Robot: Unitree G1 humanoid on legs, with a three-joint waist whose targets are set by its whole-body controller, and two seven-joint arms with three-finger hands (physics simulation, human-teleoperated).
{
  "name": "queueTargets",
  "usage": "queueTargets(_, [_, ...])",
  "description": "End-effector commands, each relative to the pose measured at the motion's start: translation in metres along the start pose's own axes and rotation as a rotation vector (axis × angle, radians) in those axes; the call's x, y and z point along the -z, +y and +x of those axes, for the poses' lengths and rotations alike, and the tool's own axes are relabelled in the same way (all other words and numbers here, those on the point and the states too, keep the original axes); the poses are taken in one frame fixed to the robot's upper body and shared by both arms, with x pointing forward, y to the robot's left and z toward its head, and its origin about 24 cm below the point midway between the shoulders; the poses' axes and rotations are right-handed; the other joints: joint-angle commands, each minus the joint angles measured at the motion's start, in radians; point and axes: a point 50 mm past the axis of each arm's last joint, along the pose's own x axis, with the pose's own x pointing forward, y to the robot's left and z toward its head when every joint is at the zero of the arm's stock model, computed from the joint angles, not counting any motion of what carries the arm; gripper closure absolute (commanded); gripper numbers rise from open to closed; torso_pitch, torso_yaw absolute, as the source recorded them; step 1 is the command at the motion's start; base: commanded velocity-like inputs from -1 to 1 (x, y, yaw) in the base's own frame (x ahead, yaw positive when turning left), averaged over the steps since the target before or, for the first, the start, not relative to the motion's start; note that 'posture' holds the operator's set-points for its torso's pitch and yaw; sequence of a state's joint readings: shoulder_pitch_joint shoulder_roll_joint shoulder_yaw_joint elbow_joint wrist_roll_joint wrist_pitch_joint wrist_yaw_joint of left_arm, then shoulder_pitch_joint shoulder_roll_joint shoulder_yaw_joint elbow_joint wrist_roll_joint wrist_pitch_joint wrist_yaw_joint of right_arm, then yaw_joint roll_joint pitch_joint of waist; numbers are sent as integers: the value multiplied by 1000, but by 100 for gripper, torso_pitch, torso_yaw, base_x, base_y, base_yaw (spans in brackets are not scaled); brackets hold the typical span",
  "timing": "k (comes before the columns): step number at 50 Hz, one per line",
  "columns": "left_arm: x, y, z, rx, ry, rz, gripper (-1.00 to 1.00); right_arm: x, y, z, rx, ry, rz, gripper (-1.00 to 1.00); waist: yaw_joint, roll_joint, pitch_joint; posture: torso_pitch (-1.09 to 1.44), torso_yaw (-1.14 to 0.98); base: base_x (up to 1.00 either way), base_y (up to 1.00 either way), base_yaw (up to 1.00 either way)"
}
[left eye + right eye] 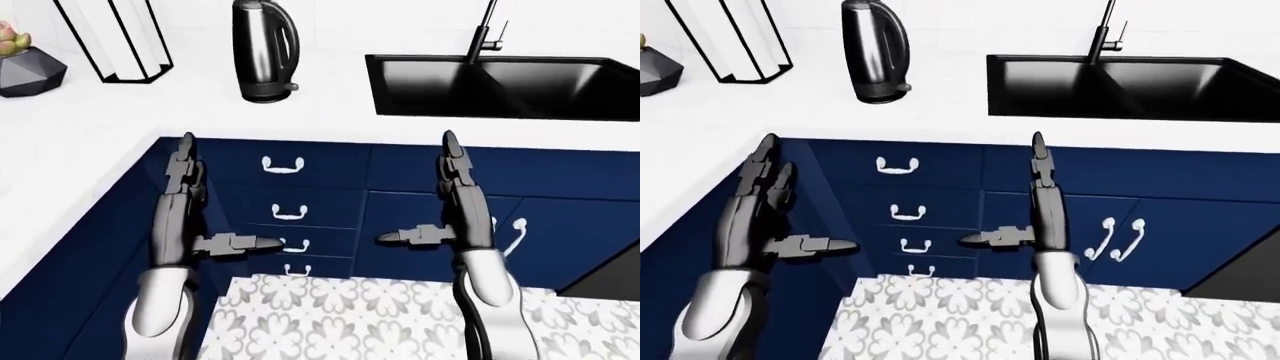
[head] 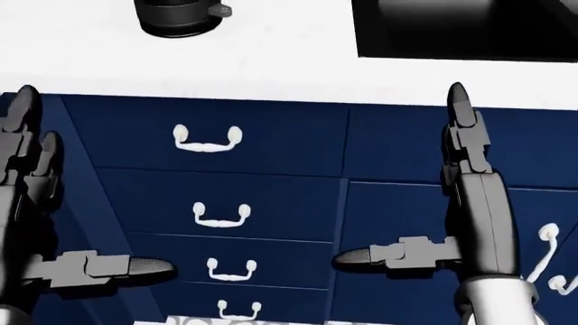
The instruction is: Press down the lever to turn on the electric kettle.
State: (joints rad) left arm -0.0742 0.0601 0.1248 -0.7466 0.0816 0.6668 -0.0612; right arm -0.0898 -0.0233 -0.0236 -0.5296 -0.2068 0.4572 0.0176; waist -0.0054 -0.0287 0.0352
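Two hands, left hand and right hand, spread wide and empty below the white counter; on the counter, the kettle stands left of the black sink.

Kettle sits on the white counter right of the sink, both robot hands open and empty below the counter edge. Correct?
Not quite. In the left-eye view the kettle stands left of the sink, not right. The rest holds: left robot hand and right robot hand are open and empty, below the counter edge.
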Motion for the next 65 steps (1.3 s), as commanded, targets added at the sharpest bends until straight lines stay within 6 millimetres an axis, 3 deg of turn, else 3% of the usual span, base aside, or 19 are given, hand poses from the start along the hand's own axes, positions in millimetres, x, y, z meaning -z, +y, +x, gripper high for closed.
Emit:
queueTargets(1, [-17, 4, -1, -27, -101, 15, -100, -21, 2, 1, -9, -114, 13, -100, 6, 3, -14, 0, 0, 12, 0, 0])
queueTargets(5, [-19, 4, 0, -25, -103, 17, -100, -21, 2, 1, -9, -112, 13, -100, 2, 49, -3, 0, 0, 13, 0, 0])
queueTargets(8, [-19, 4, 0, -24, -102, 16, -100, -22, 3, 1, -11, -113, 13, -100, 0, 138, -28, 0, 0, 12, 0, 0])
queueTargets(9, [-19, 4, 0, -24, -103, 17, -100, -21, 3, 2, -11, -113, 14, -100, 13, 88, -17, 0, 0, 13, 0, 0])
queueTargets(11, [-19, 5, 0, -25, -102, 17, -100, -21, 3, 2, -11, -112, 13, -100, 13, 101, -12, 0, 0, 14, 0, 0])
queueTargets(16, [-20, 4, 0, -21, -103, 17, -100, -21, 3, 2, -10, -109, 8, -100, 15, 56, -12, 0, 0, 13, 2, 0])
queueTargets(18, [-20, 4, 0, -21, -103, 17, -100, -21, 3, 2, -9, -110, 7, -100, 19, 16, -7, 0, 0, 13, 11, 0])
queueTargets(20, [-20, 4, -1, -21, -103, 17, -100, -21, 4, 2, -10, -110, 7, -100, 16, -58, -27, 0, 0, 12, 14, 0])
queueTargets(21, [-20, 3, -1, -21, -103, 17, -100, -21, 4, 2, -10, -109, 7, -100, 1, -13, -16, 0, 0, 12, 14, 0])
queueTargets(23, [-20, 4, -1, -21, -103, 18, -100, -22, 4, 2, -10, -110, 7, -100, 1, -28, -19, 0, 0, 11, 15, 0])
queueTargets(29, [-19, 4, -1, -22, -102, 16, -100, -21, 4, 2, -11, -110, 7, -100, -3, 26, -5, 0, 0, 11, 15, 0])
queueTargets(34, [-18, 4, -2, -23, -101, 15, -100, -21, 5, 2, -12, -111, 9, -100, -6, 135, -25, 0, 0, 10, 21, 0])
queueTargets(35, [-18, 4, -2, -23, -101, 14, -100, -21, 5, 2, -12, -111, 9, -100, 2, 91, -21, 0, 0, 10, 21, 0])
queueTargets(36, [-17, 3, -2, -22, -100, 14, -100, -21, 5, 2, -13, -110, 10, -100, -5, 104, -17, 0, 0, 10, 21, 0])
queueTargets(40, [-18, 3, -3, -21, -101, 14, -100, -22, 4, 2, -12, -115, 10, -100, 5, 64, -20, 0, 0, 11, 19, 0])
queueTargets(45, [-18, 3, -3, -20, -101, 13, -100, -23, 4, 1, -15, -123, 9, -100, 10, 53, -16, 0, 0, 16, 2, 0])
queueTargets(51, [-18, 3, -3, -19, -102, 13, -100, -24, 4, 1, -15, -124, 10, -100, 24, -40, -14, 0, 0, 35, 0, 0])
queueTargets(61, [-18, 3, -4, -21, -103, 10, -100, -24, 5, 1, -17, -124, 12, -100, -3, 28, 5, 0, 0, 36, 0, 0])
queueTargets(65, [-19, 4, -4, -23, -104, 9, -100, -24, 5, 1, -19, -123, 11, -100, -6, 128, -29, 0, 0, 37, 0, 0])
